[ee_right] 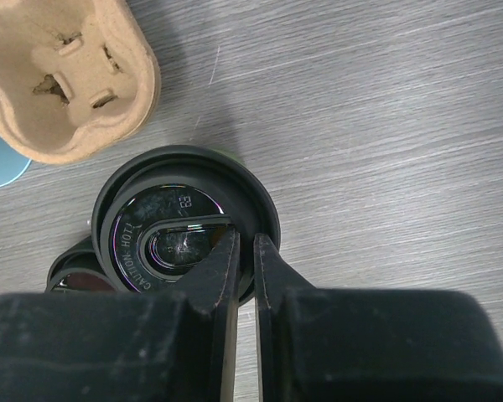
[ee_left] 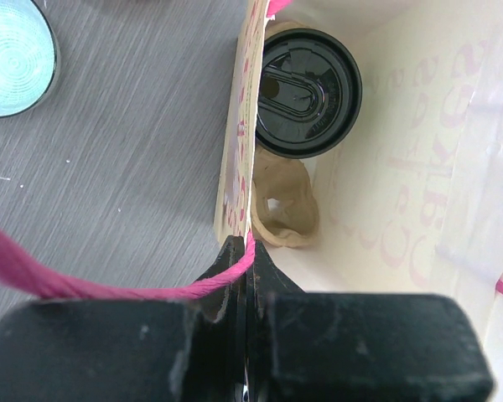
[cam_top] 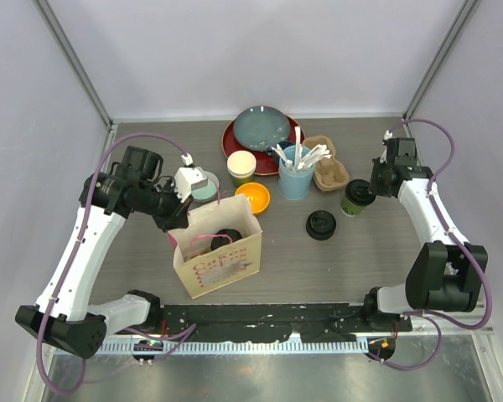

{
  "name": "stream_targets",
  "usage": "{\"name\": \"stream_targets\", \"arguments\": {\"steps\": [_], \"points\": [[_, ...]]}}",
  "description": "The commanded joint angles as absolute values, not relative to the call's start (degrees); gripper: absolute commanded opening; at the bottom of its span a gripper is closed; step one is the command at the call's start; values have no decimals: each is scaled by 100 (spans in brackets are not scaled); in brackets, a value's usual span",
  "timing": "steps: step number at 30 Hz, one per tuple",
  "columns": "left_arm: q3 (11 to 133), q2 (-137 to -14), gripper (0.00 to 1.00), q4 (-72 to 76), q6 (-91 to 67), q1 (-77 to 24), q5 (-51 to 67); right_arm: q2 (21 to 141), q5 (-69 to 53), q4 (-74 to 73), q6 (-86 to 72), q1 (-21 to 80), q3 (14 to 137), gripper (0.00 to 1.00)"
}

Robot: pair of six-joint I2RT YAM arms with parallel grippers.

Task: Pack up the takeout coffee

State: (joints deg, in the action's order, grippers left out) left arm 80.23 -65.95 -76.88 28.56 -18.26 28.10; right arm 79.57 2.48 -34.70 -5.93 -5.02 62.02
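One takeout coffee cup (cam_top: 227, 237) with its black lid (ee_left: 308, 92) stands inside the paper bag (cam_top: 222, 260), in one pocket of a tan cardboard holder (ee_left: 285, 205). My left gripper (ee_left: 250, 247) is shut on the bag's left wall (ee_left: 239, 167), with the pink handle (ee_left: 109, 289) draped over the fingers. The other dark green takeout coffee cup (cam_top: 357, 198) stands on the table at the right. My right gripper (ee_right: 246, 243) pinches the near rim of its lid (ee_right: 180, 226), one finger over the lid and one outside it.
A loose stack of black lids (cam_top: 321, 224) lies left of the right cup. Behind are a light-blue cup of white utensils (cam_top: 296, 180), a cardboard carrier (cam_top: 329, 163), stacked plates (cam_top: 262, 130), a cream cup (cam_top: 241, 167), an orange bowl (cam_top: 252, 198) and a pale-blue dish (ee_left: 12, 54).
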Motion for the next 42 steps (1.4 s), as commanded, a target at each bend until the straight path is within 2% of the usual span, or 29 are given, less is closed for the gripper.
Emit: {"name": "stream_targets", "arguments": {"steps": [1,10,17,30,35,42], "points": [[8095,-6495,0,-7392,2707,-1846,2962,7823,281,-3673,-536,-361,6547,1],[8060,-6530,0,-7225,2628,-1846,3603,7445,729,-4446,-378,-114,7373,1],[8042,-6741,1,-7312,2803,-1854,3647,7173,993,-4992,-299,0,8059,1],[8744,-6768,56,-7566,2593,-1854,2918,7154,1002,-5756,-343,1230,9667,1],[9026,-6680,62,-7840,2505,-1854,2620,7303,642,-5818,-194,1537,10404,1],[8974,-6530,61,-7972,2066,-1846,1812,7769,642,-6074,-114,2704,11425,1]]}}
